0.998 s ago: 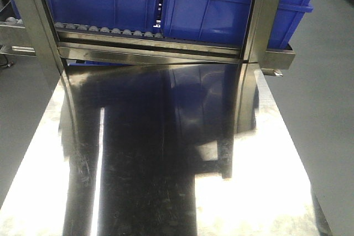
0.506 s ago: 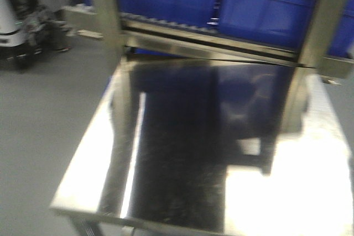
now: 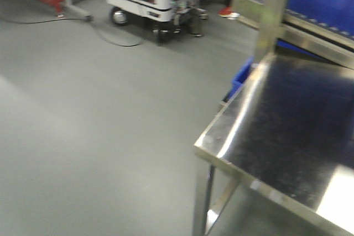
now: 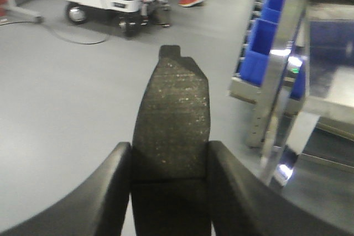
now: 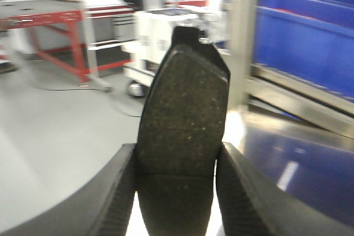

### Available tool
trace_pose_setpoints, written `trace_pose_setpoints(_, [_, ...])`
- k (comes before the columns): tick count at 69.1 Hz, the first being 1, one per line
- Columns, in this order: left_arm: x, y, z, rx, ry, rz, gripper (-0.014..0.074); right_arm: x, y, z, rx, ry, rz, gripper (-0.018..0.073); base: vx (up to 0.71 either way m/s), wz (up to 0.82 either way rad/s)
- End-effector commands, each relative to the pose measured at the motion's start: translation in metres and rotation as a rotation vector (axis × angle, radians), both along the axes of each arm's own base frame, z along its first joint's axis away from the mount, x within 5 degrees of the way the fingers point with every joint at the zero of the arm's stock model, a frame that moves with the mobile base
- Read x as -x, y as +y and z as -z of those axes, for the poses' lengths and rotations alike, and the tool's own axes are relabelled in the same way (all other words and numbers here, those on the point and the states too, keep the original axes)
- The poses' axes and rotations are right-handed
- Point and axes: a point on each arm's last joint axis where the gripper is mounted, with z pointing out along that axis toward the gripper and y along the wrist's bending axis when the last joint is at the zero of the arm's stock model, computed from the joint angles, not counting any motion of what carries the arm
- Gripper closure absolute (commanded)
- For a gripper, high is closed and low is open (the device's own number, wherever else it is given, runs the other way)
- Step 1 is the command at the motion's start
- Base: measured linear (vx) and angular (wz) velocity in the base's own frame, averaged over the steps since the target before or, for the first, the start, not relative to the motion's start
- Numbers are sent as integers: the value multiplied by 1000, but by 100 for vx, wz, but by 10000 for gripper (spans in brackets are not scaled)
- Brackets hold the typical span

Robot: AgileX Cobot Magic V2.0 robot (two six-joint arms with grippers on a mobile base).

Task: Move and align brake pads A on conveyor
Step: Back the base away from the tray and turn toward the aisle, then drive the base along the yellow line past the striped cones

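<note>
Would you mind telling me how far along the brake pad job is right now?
Picked up: the left claw holds one brake pad, the right claw a second pad. In hand: carrying both beside the steel table. Left: both pads are still off the conveyor, so placing and aligning remain.

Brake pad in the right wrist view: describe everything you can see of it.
The brake pad is flat and oblong with rounded corners; its face is dark grey, speckled and gritty-looking. A black backing plate shows along its right edge and as a small tab at the far end. Its near end is clamped between the two black fingers of the right hand, and it points straight out from them, touching nothing else.
</note>
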Motion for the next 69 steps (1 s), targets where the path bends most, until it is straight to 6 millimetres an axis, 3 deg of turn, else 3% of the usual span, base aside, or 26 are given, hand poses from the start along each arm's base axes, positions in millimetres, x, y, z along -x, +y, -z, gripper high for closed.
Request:
trace_pose_setpoints(1, [-2,-2,-15,24,-91,17,603,0,-2,-18,-14,-115,23,562,-21,82])
trace_pose_setpoints(69, [-2,-1,-15,21,-84,15,603,0,-2,-18,-14,-116,24,562,-14,77])
